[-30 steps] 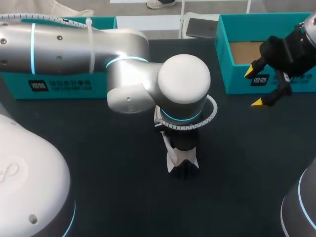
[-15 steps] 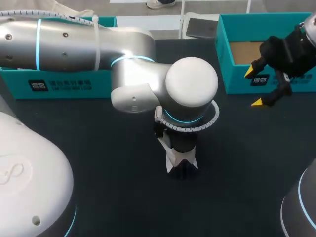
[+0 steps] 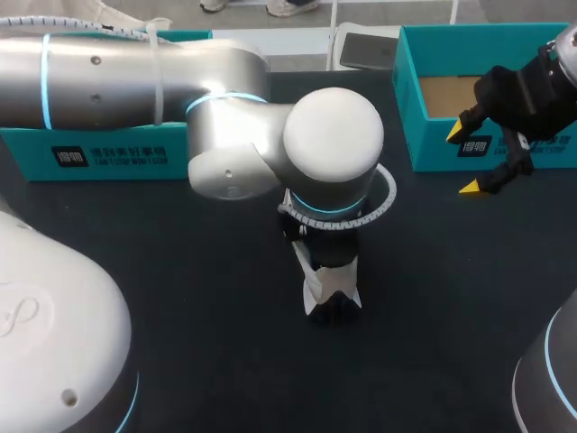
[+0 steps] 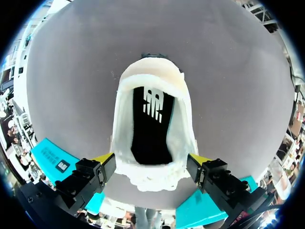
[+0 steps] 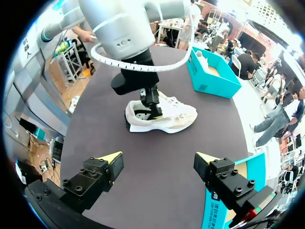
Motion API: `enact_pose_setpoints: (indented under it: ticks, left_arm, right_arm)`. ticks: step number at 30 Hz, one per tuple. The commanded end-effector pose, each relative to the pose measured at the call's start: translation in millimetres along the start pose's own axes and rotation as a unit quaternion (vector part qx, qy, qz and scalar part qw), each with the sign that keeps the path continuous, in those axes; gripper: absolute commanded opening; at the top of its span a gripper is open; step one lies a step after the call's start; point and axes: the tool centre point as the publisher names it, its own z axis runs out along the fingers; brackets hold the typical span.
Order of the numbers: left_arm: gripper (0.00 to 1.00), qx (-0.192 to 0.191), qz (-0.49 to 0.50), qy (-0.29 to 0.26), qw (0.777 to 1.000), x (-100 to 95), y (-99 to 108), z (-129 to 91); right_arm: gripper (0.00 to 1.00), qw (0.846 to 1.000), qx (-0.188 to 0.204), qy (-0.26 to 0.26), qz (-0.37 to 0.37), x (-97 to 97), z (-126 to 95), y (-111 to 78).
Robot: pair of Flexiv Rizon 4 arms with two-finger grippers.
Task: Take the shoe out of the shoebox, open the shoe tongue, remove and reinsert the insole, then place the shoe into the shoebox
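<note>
In the head view the left arm's silver wrist (image 3: 332,149) covers nearly all of the white mesh running shoe (image 3: 313,289), so only a part shows below it, and the left gripper (image 4: 151,161) is partly out of sight under it there. In the left wrist view, whether that gripper touches the shoe's fluffy collar cannot be told. The teal cardboard shoebox (image 3: 433,144) loses its right end behind the right gripper (image 3: 462,161), and the second teal box (image 3: 108,155) sits largely behind the left arm.
</note>
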Motion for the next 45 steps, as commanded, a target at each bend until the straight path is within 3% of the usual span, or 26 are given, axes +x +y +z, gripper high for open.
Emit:
enact_pose_setpoints:
  ticks: [1,5,9,10,12,13,16,21,27,31,36,40,41,42,43,45]
  left_arm:
    - [1.00,0.008,0.000,-0.012,1.000,11.0,16,-18]
    - [1.00,0.004,-0.008,-0.026,1.000,12.4,32,-32]
    - [0.96,0.005,-0.008,-0.029,1.000,7.5,46,-30]
    - [0.49,0.005,-0.009,-0.027,1.000,5.4,48,-27]
    - [0.41,0.001,-0.003,-0.019,1.000,1.3,48,-21]
    - [0.27,0.006,0.001,-0.018,1.000,-0.5,47,-19]
    - [0.02,0.011,0.006,-0.011,1.000,-3.4,41,-13]
    - [0.02,0.021,0.014,-0.003,1.000,-1.3,27,-3]
    - [0.06,0.040,0.014,0.007,0.999,2.0,11,11]
    - [0.15,0.049,0.018,0.013,0.999,3.2,2,16]
    - [0.25,0.042,-0.019,0.024,0.999,12.4,4,-6]
    - [0.33,0.022,-0.160,0.058,0.985,24.2,14,-25]
    - [0.42,0.024,-0.193,0.056,0.979,28.6,16,-30]
    - [0.75,0.026,-0.201,0.060,0.977,32.4,16,-35]
    - [1.00,0.026,-0.201,0.060,0.977,32.4,16,-35]
    - [1.00,0.026,-0.201,0.060,0.977,32.4,16,-35]
  right_arm:
    - [1.00,1.000,0.001,0.000,0.000,-0.1,1,0.2]
    - [1.00,1.000,0.001,0.000,0.000,-0.1,1,0.2]
    - [1.00,1.000,0.001,0.000,0.000,-0.1,1,0.2]
    - [1.00,1.000,0.001,0.000,0.000,-0.1,1,0.2]
    - [1.00,1.000,0.001,0.000,0.000,-0.1,1,0.2]
    - [1.00,1.000,0.001,0.000,0.000,-0.1,1,0.2]
    - [1.00,1.000,0.001,0.000,0.000,-0.1,1,0.2]
    - [1.00,1.000,0.001,0.000,0.000,-0.1,1,0.2]
    - [1.00,1.000,0.001,0.000,0.000,-0.1,1,0.2]
    - [1.00,1.000,0.001,0.000,0.000,-0.1,1,0.2]
    - [1.00,1.000,0.001,0.000,0.000,-0.1,1,0.2]
    - [1.00,1.000,0.001,0.000,0.000,-0.1,1,0.2]
    - [1.00,1.000,0.001,0.000,0.000,-0.1,1,0.2]
    - [1.00,1.000,0.001,0.000,0.000,-0.1,1,0.2]
    - [1.00,1.000,0.001,0.000,0.000,-0.1,1,0.2]
    - [1.00,1.000,0.001,0.000,0.000,-0.1,1,0.2]
